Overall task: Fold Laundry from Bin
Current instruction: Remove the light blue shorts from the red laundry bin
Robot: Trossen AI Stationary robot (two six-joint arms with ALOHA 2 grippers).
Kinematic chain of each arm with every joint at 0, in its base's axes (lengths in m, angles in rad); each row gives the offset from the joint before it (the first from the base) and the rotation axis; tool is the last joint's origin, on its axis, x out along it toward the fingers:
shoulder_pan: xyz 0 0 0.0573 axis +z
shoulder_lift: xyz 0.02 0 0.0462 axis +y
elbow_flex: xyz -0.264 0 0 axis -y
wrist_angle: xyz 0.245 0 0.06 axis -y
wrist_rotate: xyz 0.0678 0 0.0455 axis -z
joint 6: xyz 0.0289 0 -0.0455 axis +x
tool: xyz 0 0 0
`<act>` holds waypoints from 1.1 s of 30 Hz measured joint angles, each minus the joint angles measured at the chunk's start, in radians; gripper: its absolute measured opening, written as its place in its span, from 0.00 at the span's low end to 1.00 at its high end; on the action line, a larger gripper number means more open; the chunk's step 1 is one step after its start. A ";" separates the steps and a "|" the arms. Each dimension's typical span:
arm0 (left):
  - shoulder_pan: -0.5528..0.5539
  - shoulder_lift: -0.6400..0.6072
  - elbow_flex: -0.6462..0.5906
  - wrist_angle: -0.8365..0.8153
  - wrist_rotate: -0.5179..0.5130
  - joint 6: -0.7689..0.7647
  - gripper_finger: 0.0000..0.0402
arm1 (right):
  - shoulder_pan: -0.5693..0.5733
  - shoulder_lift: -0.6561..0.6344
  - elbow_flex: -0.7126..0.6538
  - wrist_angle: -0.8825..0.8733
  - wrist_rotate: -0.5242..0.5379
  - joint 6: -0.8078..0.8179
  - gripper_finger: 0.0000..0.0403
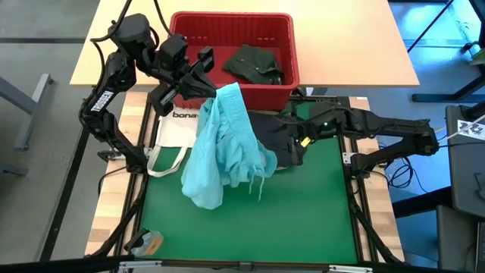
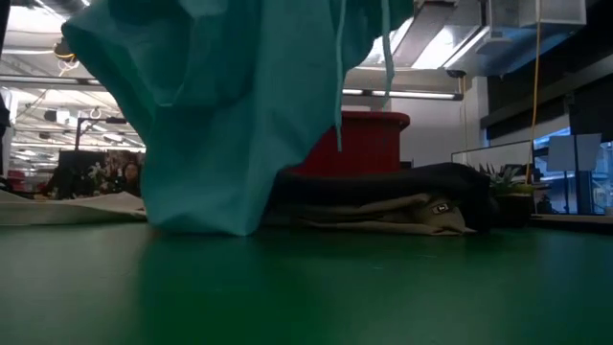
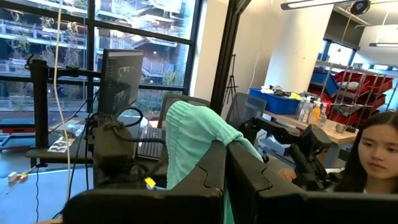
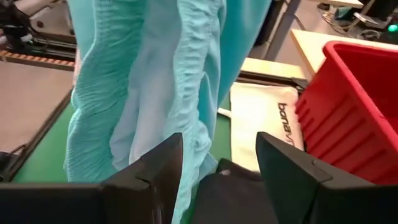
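- Green matting (image 1: 303,212) covers the working part of the desk, and its near half lies bare, which gives room for spreading a garment.
- Nearest the camera, the light turquoise garment (image 1: 223,148) hangs in a long bunch, its lower end crumpled on the mat and a drawstring dangling.
- Left gripper (image 1: 204,85) holds it aloft by the gathered waistband, jaws shut on the cloth.
- Right gripper (image 1: 299,140) sits low beside the hanging cloth with jaws wide and nothing between them; it appears to rest over the dark grey garment (image 1: 276,148), though the overhead view is murky there.
- Beneath that, the low view shows a khaki-tan garment (image 2: 383,213) flattened on the mat.
- White tote bag (image 1: 178,127) lies under the left arm, on the mat's back-left corner.
- Farthest back, the red bin (image 1: 231,34) holds the dark green garment (image 1: 254,64).
- To do this step well, I judge the open jaws should pinch the waistband's other end, so both arms can stretch it and lay it flat on the bare mat, clear of the pile.
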 joint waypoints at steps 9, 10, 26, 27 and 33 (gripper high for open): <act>0.000 0.000 0.000 0.000 0.000 0.000 0.00 | 0.000 0.058 0.000 -0.009 -0.035 0.000 0.50; 0.000 0.000 0.000 0.000 0.000 0.000 0.00 | 0.001 0.058 0.000 -0.015 -0.041 0.000 0.50; 0.000 0.000 0.000 0.000 0.000 0.000 0.00 | 0.001 -0.032 0.000 -0.097 0.003 0.024 0.50; 0.000 0.000 0.000 0.000 0.000 0.000 0.00 | 0.001 -0.027 0.000 -0.106 0.001 0.024 0.50; 0.000 0.000 0.000 0.000 0.000 0.000 0.00 | 0.001 0.011 0.000 -0.132 0.011 0.022 0.50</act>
